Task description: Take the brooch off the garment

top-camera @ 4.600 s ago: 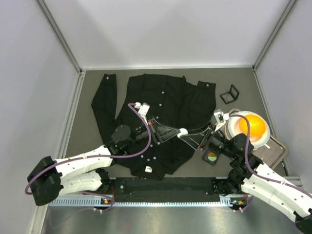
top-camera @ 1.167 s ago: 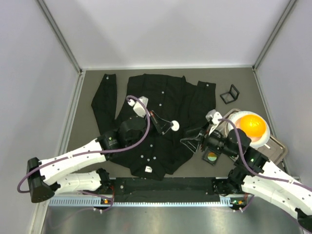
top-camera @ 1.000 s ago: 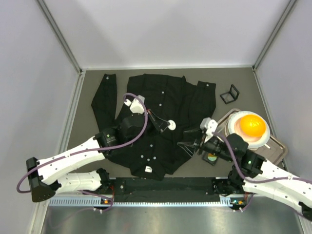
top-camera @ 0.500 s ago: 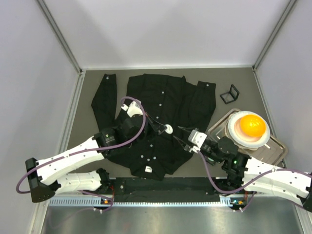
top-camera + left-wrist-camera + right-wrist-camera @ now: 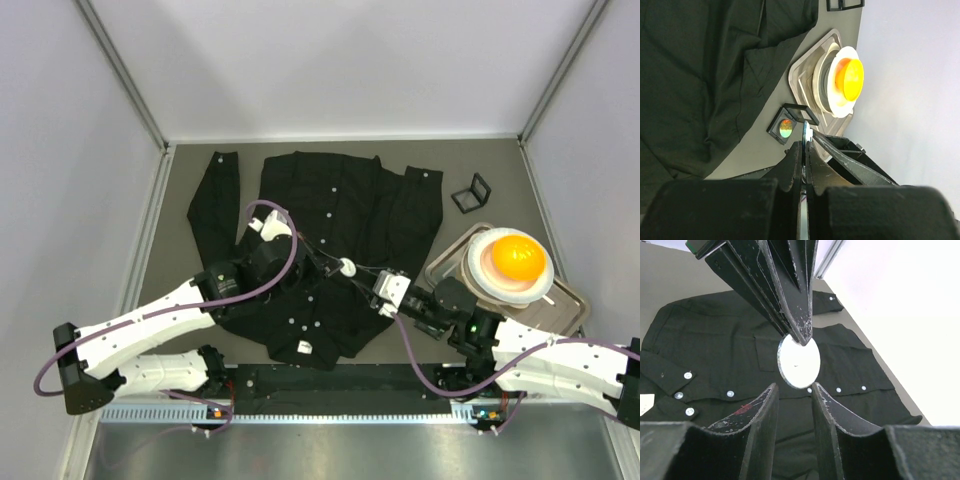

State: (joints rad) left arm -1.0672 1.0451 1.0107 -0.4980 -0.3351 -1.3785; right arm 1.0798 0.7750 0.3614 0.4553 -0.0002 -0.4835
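Observation:
The brooch [image 5: 347, 267] is a flat white round disc, held above the garment [image 5: 330, 200], a black button-up shirt spread on the grey table. My left gripper [image 5: 336, 264] is shut on the disc's edge. In the left wrist view the brooch [image 5: 804, 134] shows edge-on between the fingers [image 5: 793, 165]. My right gripper [image 5: 362, 277] faces it from the right. In the right wrist view the brooch [image 5: 798, 361] hangs just beyond the tips of my right gripper [image 5: 792, 390], whose jaws stand apart with nothing between them. The shirt [image 5: 715, 340] lies behind.
A metal tray [image 5: 575, 305] at the right holds a white plate with an orange dome [image 5: 515, 260]. A small black frame [image 5: 470, 192] lies at the back right. A black square with an iridescent disc [image 5: 786, 128] sits beside the tray.
My right arm has moved slightly left towards the brooch, and its jaws have narrowed. My left gripper has stayed in about the same place with the brooch still in it.

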